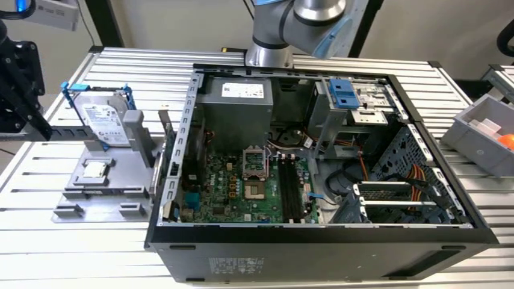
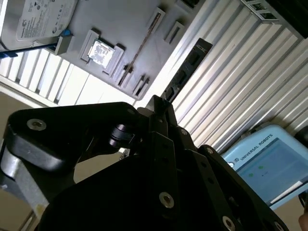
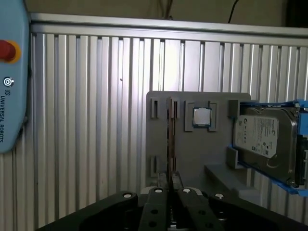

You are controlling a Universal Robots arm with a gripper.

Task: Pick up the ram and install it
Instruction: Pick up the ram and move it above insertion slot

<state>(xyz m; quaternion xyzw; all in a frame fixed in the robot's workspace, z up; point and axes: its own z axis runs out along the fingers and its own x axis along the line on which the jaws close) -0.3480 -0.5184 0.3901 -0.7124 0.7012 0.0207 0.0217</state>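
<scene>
Ram [image 3: 169,139] stands on edge in a slot of the grey holder [image 3: 192,159] on the tabletop [image 3: 96,120], near the square chip [image 3: 202,117]. End effector [image 3: 170,211] is lined up with its edge; it is closed.

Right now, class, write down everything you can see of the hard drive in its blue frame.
The hard drive is a flat silver metal box with a white printed label, held in a blue plastic frame. It stands on edge in the grey holder, at the exterior view's left of the open computer case.
</scene>
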